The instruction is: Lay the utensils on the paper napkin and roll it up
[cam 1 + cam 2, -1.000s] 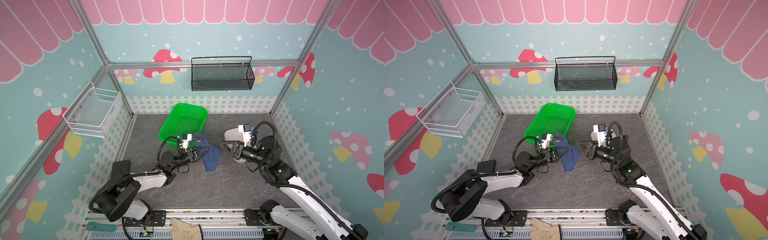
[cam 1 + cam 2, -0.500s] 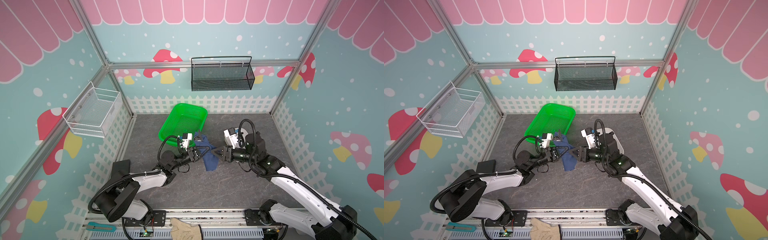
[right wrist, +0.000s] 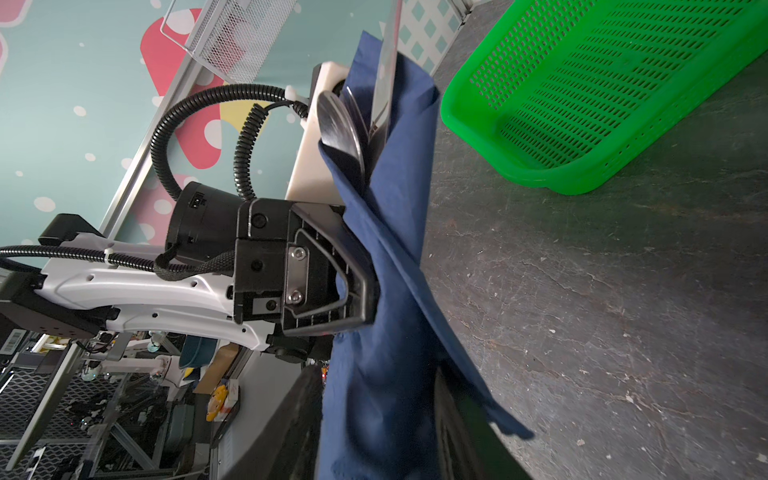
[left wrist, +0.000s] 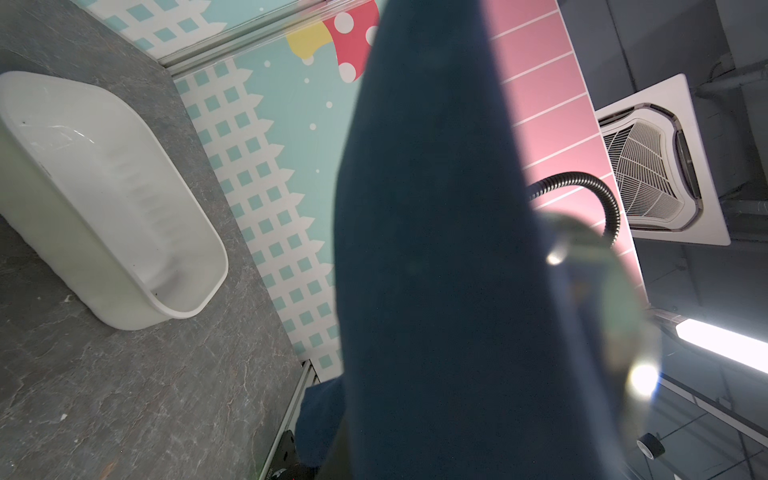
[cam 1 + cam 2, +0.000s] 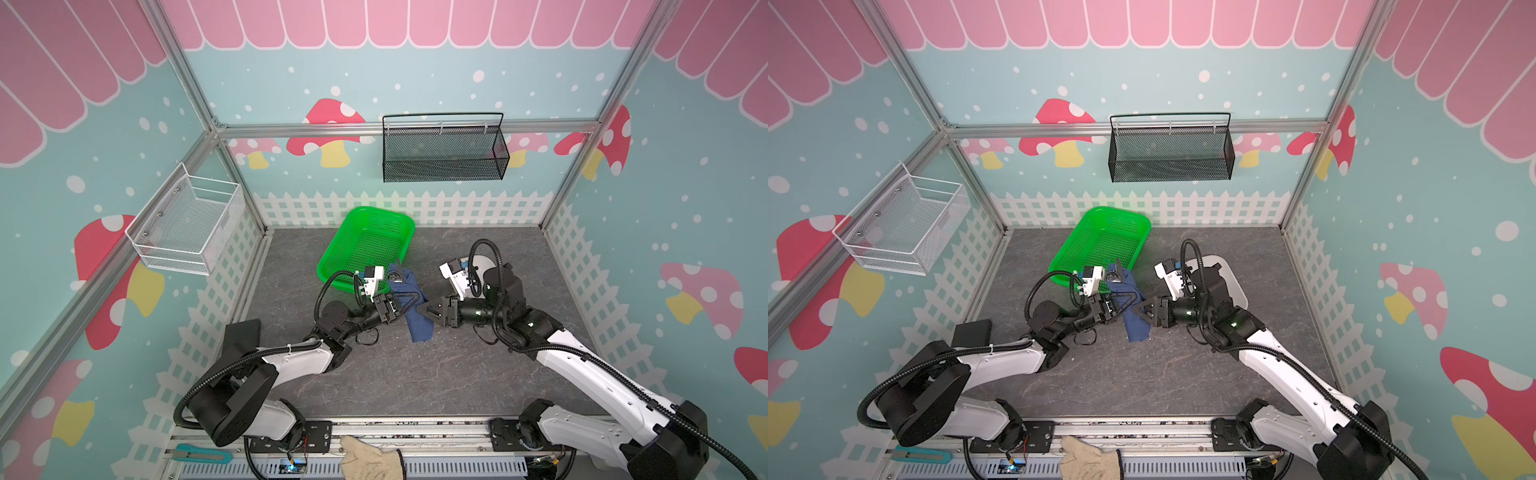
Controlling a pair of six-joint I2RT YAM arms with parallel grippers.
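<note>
Navy paper gathered loosely rather than rolled tight: the paper napkin (image 5: 419,322) is held up off the table (image 5: 415,374) between the arms, just in front of the green basket (image 5: 365,245). The left pincer (image 5: 409,302) is clamped on it mid-length. The utensils (image 3: 349,124) sit inside, the spoon (image 5: 392,276) poking out of the end nearest the basket. The bundle's long axis runs from there down to a loose tail towards the table's front; whether it touches I cannot tell. The right pincer (image 5: 430,311) has its jaws parted either side of the lower part. It should probably close low and wind the slack gently, since thin paper tears and the metal could slide out.
</note>
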